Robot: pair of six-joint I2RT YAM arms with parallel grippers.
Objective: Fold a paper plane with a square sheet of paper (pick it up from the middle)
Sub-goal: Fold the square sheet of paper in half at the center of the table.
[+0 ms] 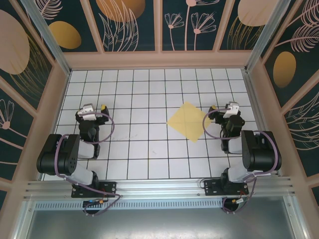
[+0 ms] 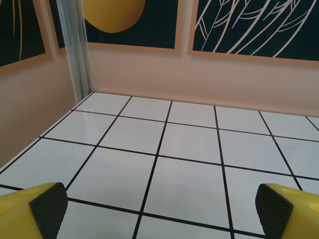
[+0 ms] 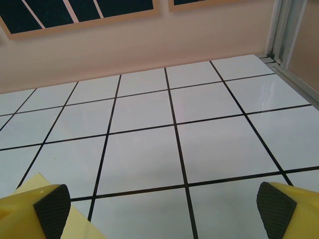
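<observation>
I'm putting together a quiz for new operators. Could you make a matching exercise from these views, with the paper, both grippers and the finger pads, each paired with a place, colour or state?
Things:
1. square sheet of paper
2. left gripper
3. right gripper
4. finger pads

Descriptions:
A. open, close beside the paper's corner
B. black and textured
C. flat on the table, turned like a diamond
D. open, bare table beneath, away from the paper

Pairs: 1-C, 2-D, 3-A, 4-B
</observation>
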